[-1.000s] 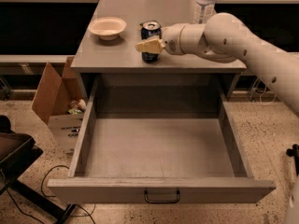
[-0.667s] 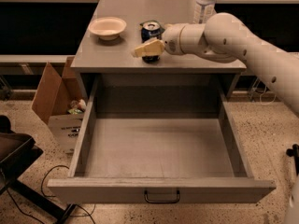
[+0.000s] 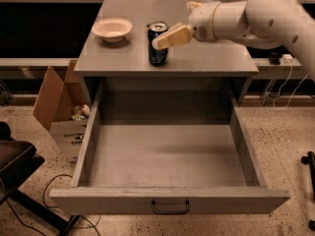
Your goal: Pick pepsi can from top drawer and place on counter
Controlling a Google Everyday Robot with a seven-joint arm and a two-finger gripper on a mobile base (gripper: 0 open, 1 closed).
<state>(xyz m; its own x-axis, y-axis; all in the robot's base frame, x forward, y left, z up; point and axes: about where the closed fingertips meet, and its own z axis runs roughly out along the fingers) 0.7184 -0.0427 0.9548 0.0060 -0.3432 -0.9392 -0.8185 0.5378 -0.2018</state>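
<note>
**Change of state.** Compared with the frames a second ago, the gripper (image 3: 173, 27) is shifting right and slightly upward in the frame. Its near finger (image 3: 172, 37) was crossing the front of the can's lower body. It is now lying across the upper right edge of the can (image 3: 158, 45). The can is keeping its place, upright in the upper centre of the frame. The arm is reaching in from the upper right.

**Gripper.** The fingers are standing spread apart, one in front of the can and the other tip showing further back, upper right. Nothing is sitting between them. It cannot be told whether the near finger is touching the can.

**Meaning for the task.** The can is standing on the counter (image 3: 216, 58), near its front edge and out of the drawer (image 3: 170, 200). By this reading the placement is done and the gripper is backing off. What remains is a clear withdrawal that does not nudge the can toward the edge.

**Containers.**
- Drawer: pulled fully open across the lower centre of the frame, its floor showing bare, nothing inside.
- Bowl (image 3: 112, 23): sitting on the counter left of the can and apart from it. It appears to be holding nothing.
- Cardboard box (image 3: 54, 92): standing on the floor at the left, open, with a few crumpled scraps showing inside.
</note>
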